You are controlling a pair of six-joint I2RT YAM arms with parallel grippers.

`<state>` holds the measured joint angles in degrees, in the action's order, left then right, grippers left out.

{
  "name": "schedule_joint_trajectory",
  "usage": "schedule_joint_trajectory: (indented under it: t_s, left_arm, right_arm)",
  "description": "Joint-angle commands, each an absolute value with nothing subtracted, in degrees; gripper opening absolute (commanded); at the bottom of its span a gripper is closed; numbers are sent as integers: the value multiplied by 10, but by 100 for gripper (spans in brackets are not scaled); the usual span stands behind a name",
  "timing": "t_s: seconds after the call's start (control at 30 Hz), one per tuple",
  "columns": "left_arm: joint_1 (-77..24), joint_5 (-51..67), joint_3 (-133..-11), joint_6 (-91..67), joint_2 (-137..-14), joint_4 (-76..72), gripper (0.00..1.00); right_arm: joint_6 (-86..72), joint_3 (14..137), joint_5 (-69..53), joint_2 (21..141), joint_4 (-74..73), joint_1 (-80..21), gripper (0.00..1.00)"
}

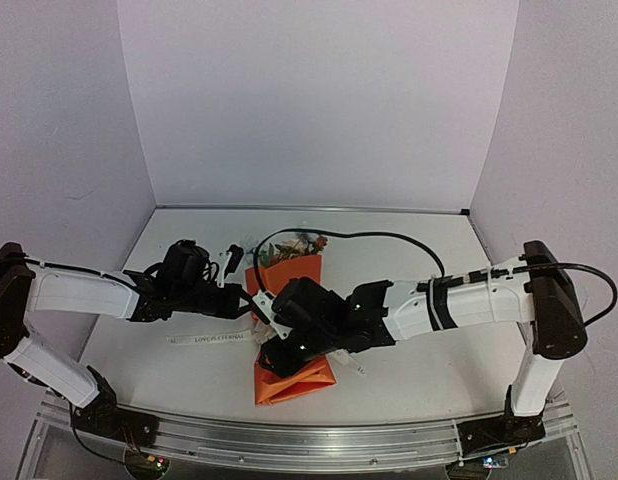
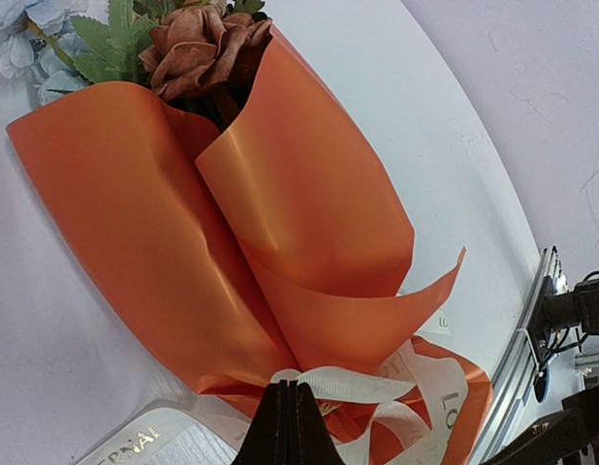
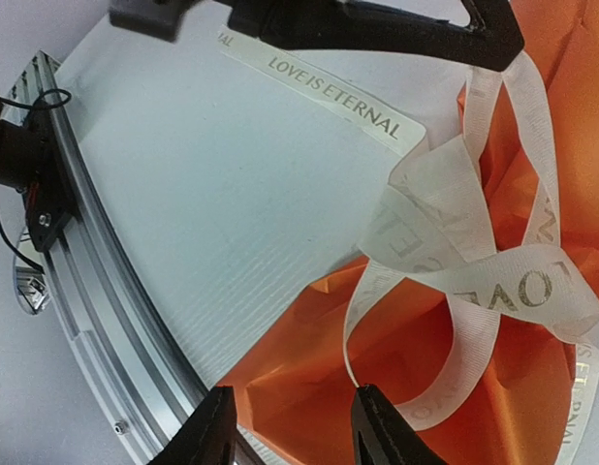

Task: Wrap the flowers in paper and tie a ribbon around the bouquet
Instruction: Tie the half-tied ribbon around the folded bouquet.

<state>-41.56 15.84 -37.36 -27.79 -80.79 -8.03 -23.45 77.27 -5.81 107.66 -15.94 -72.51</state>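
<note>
Lying at the middle of the white table point(image 1: 169, 370), the bouquet point(image 1: 294, 272) points its flowers point(image 2: 203, 48) toward the far side, its orange paper point(image 2: 299, 194) pinched at the waist. The cream ribbon point(image 3: 474, 281), printed LOVE IS ETERNAL, loops loosely over that waist, with one tail flat on the table to the left. The left gripper point(image 2: 288, 392) is clamped on a ribbon strand. The right gripper point(image 3: 295, 392) has its fingers apart just beside a loop, holding nothing.

I've got a white counter point(image 1: 189, 385) on my feed, closed in by plain pale walls point(image 1: 319, 100) on three sides. An aluminium rail point(image 1: 309, 440) curves along the near edge, with small lights point(image 1: 161, 463) glowing below its ends. A black cable point(image 1: 389, 236) arcs across the far half.
</note>
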Motion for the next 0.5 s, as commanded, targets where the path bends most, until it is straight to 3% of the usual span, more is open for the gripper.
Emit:
schedule_joint_trajectory:
  t_s: [0.0, 0.33, 0.47]
  left_arm:
    - [-413, 161, -394, -282, -810, -97, 0]
    - [-413, 160, -388, -285, -803, -97, 0]
    - [-413, 159, -386, -285, -798, -94, 0]
  right_arm:
    - [-208, 811, -32, 1094, -175, -723, 43]
    - [-217, 823, -33, 1127, -181, -723, 37]
    - [-223, 816, -1, 1112, -188, -722, 26]
